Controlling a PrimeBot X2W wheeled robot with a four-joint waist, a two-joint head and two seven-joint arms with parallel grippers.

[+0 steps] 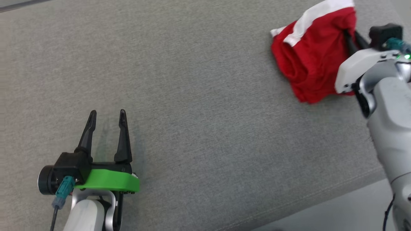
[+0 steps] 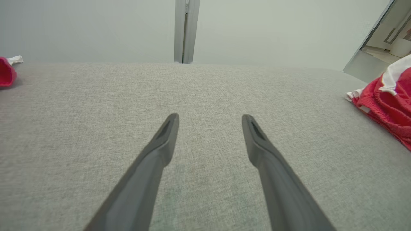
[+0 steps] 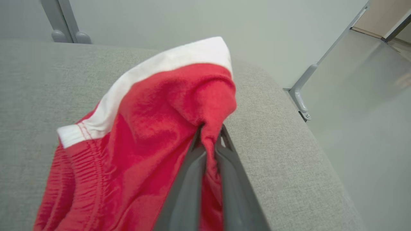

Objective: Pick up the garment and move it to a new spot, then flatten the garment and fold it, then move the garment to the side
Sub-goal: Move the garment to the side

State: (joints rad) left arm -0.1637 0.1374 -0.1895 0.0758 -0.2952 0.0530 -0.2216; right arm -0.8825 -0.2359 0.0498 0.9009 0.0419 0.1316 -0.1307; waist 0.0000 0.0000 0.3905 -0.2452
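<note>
From the head view, the red shorts [image 1: 311,57] lie bunched at the far right of the grey fabric-covered worktop [image 1: 205,112], white waistband [image 1: 308,17] uppermost. The right hand [image 1: 351,37] reaches into their right side, its dark fingers half buried in the cloth. The left hand [image 1: 108,112] rests low over the worktop's near left part, fingers spread wide with nothing between them, well apart from the shorts. In the left wrist view, the left hand [image 2: 210,118] points across bare worktop [image 2: 205,86], fingers parted. The red shorts [image 2: 388,99] sit at the worktop's right edge, and a scrap of red and white cloth [image 2: 7,71] lies at its far left. In the right wrist view, the right hand [image 3: 210,131] is pressed together on a gathered fold of the red shorts [image 3: 144,138]. Their body hangs left of the fingers over the worktop [image 3: 289,154], close to its right edge.
</note>
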